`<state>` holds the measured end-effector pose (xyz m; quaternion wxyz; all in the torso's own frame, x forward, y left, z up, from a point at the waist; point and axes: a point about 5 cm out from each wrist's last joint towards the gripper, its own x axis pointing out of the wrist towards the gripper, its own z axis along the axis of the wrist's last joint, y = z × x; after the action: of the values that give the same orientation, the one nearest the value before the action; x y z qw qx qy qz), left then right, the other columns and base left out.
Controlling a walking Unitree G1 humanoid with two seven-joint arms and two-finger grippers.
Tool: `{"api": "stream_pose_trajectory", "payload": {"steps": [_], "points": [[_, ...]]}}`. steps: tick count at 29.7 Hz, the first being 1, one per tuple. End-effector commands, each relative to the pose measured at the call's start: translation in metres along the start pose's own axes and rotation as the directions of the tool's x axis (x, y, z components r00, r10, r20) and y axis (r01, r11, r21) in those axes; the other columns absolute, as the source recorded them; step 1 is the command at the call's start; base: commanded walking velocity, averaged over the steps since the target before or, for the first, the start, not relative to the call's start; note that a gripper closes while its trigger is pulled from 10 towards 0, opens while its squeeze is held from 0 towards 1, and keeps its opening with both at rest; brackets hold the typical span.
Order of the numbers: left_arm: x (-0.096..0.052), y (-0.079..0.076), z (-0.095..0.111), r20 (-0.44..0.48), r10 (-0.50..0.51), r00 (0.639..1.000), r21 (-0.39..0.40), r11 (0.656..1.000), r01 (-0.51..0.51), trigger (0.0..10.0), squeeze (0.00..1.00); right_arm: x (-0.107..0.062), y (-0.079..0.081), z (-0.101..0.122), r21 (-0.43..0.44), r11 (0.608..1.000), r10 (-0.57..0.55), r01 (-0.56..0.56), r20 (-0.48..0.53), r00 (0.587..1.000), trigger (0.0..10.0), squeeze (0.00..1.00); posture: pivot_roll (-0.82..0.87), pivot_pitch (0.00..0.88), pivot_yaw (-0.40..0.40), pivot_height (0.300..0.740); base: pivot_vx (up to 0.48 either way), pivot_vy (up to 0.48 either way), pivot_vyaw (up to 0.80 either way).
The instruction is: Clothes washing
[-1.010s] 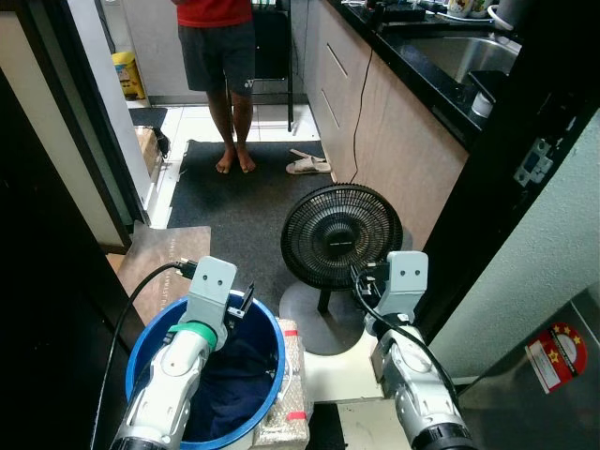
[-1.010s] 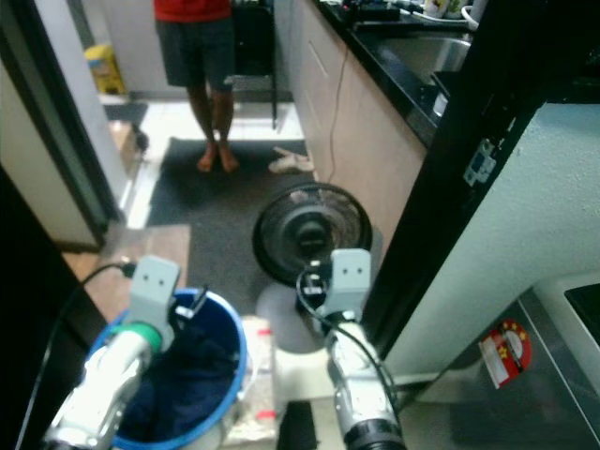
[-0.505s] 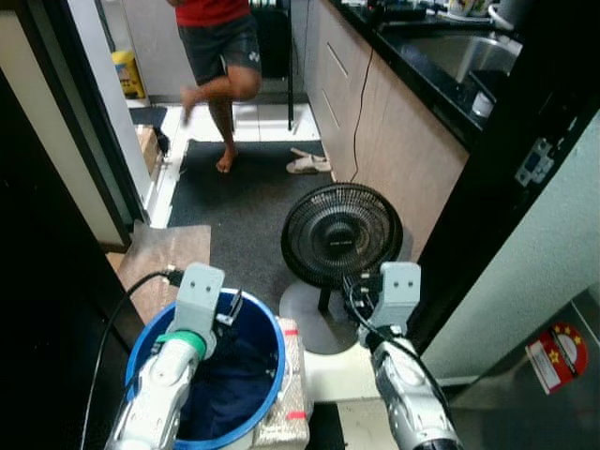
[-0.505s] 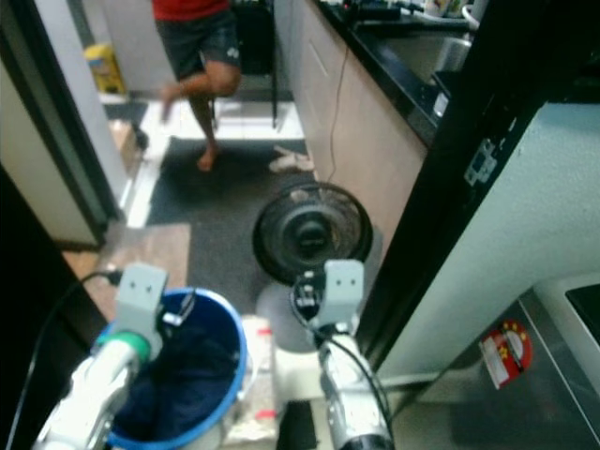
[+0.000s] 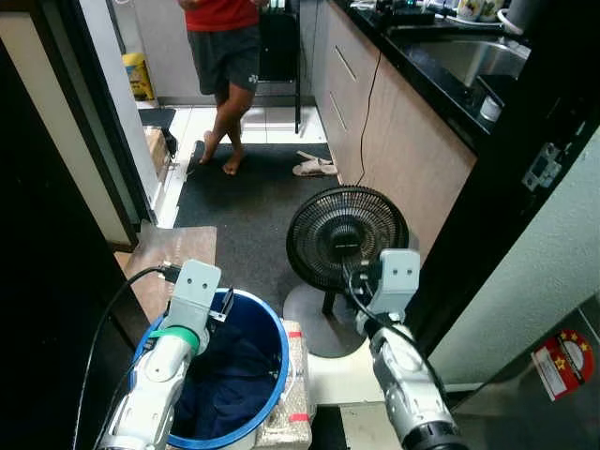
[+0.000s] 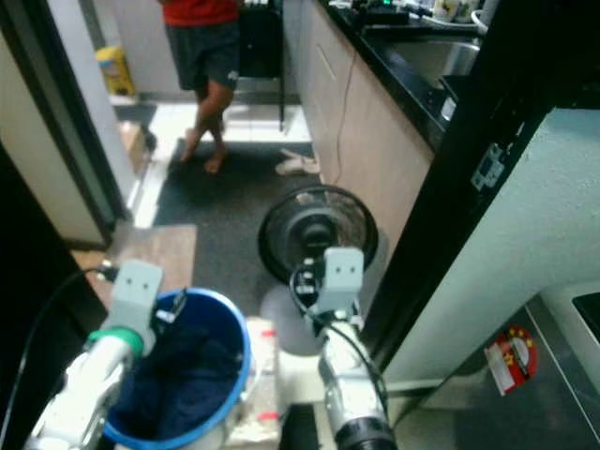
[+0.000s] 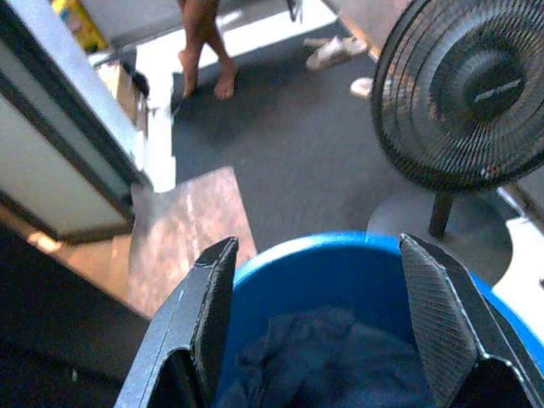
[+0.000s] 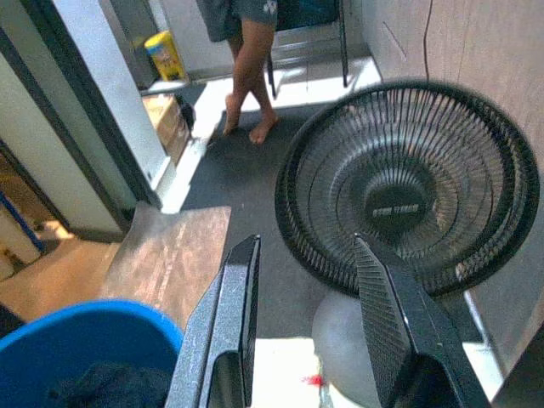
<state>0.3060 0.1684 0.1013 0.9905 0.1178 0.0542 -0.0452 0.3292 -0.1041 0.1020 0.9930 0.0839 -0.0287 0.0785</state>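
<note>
A blue bucket (image 5: 282, 356) stands on the floor at my lower left, with dark navy clothes (image 5: 228, 377) heaped inside it. My left gripper (image 7: 319, 246) hovers by the bucket's far rim, open, with nothing between its fingers (image 7: 212, 297). The clothes (image 7: 340, 357) lie just below them. My right gripper (image 8: 308, 246) is open and empty, held in front of the black floor fan (image 8: 408, 187), with the bucket rim (image 8: 93, 327) off to its side.
The black floor fan (image 5: 345, 234) stands on a dark mat just ahead. A person (image 5: 225, 56) in a red shirt and dark shorts stands barefoot at the far end, near sandals (image 5: 314, 167). Kitchen cabinets (image 5: 403, 131) line the right. A wrapped package (image 5: 292, 375) sits beside the bucket.
The person, who stood still, has crossed their legs. My view has shifted a little. Both arms have moved slightly left, grippers still open.
</note>
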Motion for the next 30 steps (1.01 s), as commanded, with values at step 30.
{"api": "stream_pose_trajectory", "payload": {"steps": [30], "points": [[0.008,-0.016,0.003,-0.009,-0.051,0.999,-0.041,0.998,0.05,10.0,0.0,-0.006,-0.006,0.007,-0.028,0.999,-0.036,0.038,0.048,0.998,10.0,0.0,0.02,0.083,0.059,0.725,0.0,0.0,0.0]]}}
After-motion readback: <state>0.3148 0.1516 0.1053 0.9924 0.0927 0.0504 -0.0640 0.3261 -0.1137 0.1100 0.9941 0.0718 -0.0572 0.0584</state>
